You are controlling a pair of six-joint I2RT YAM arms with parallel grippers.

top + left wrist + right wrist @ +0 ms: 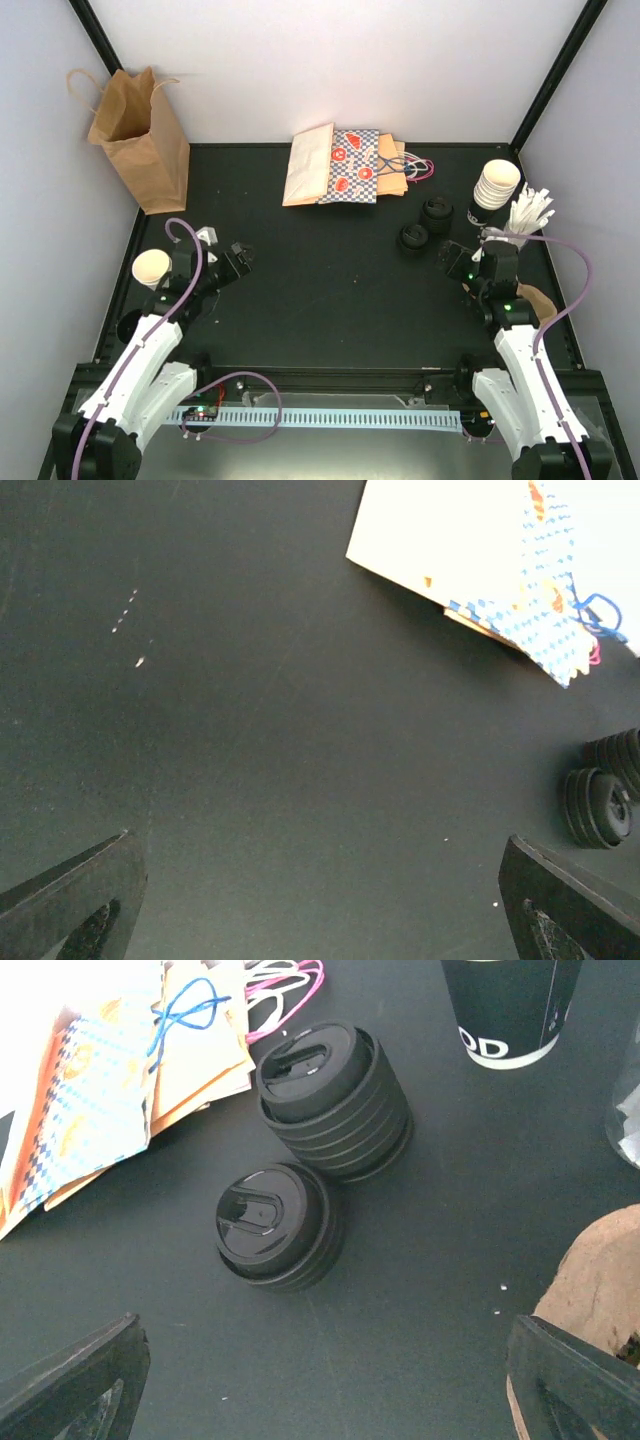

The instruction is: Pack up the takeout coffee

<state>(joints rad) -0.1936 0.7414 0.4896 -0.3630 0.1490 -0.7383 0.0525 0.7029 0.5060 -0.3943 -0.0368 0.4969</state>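
No lidded cup shows in any view. A single cream-white paper cup [152,267] stands open, without a lid, at the left table edge beside my left arm. Two stacks of loose black lids [413,238] [436,211] sit right of centre; they also show in the right wrist view [273,1222] [335,1100]. My left gripper [239,257] is open and empty over bare mat, its fingertips [75,895] wide apart. My right gripper [453,257] is open and empty, just short of the lid stacks, its fingertips [80,1375] wide apart.
A brown paper bag [140,135] stands open at the back left. Flat patterned and plain bags [345,165] lie at the back centre. A stack of white cups with a dark base [495,185] and a holder of white stirrers [528,212] stand at the right. A brown paper piece [600,1290] lies near my right gripper.
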